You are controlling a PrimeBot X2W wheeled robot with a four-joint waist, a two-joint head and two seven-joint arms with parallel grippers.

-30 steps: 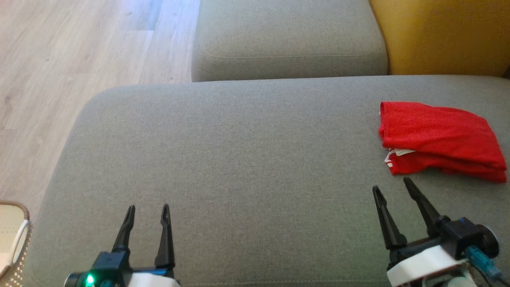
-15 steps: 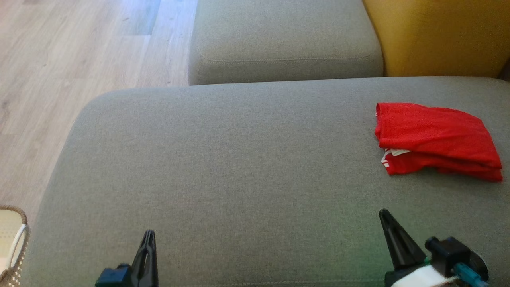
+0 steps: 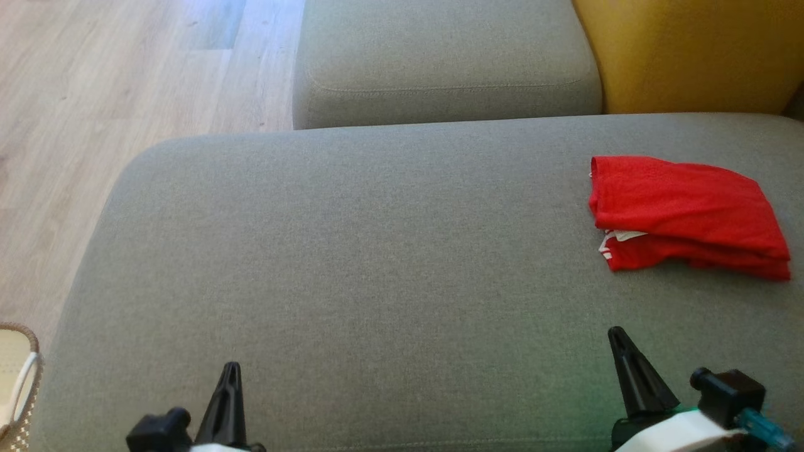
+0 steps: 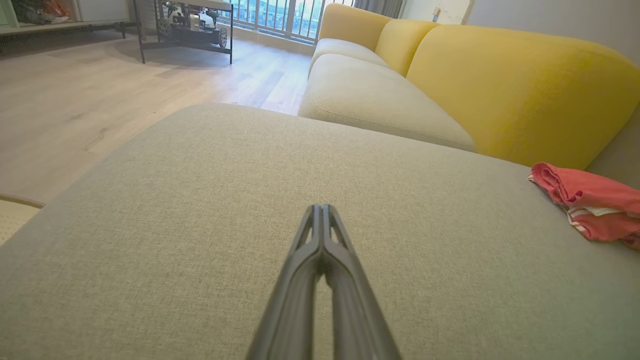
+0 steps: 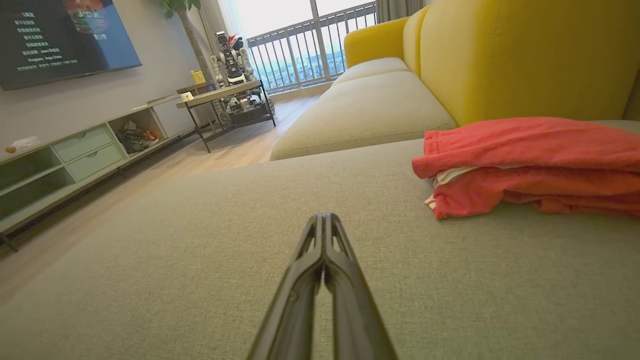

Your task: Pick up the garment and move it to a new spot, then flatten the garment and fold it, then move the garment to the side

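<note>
The garment (image 3: pixel 688 215) is red with a bit of white trim, folded into a compact stack at the right side of the grey cushion (image 3: pixel 377 263). It also lies at the far right in the left wrist view (image 4: pixel 592 207) and ahead to the right in the right wrist view (image 5: pixel 530 165). My left gripper (image 3: pixel 230 370) is shut and empty near the cushion's front edge, far left of the garment; its fingers (image 4: pixel 320 260) press together. My right gripper (image 3: pixel 617 336) is shut and empty just in front of the garment, its fingers (image 5: pixel 324 260) closed tip to tip.
A second grey cushion (image 3: pixel 440 56) and a yellow backrest (image 3: pixel 697 56) lie beyond. Wood floor (image 3: pixel 94 94) runs along the left, with a woven basket (image 3: pixel 16 376) at the lower left. A low cabinet (image 5: pixel 75 160) and a metal-framed table (image 5: pixel 230 100) stand across the room.
Both grippers have gone from open to shut and drawn back toward the bottom edge. The garment stays where it was; the camera shifted slightly.
</note>
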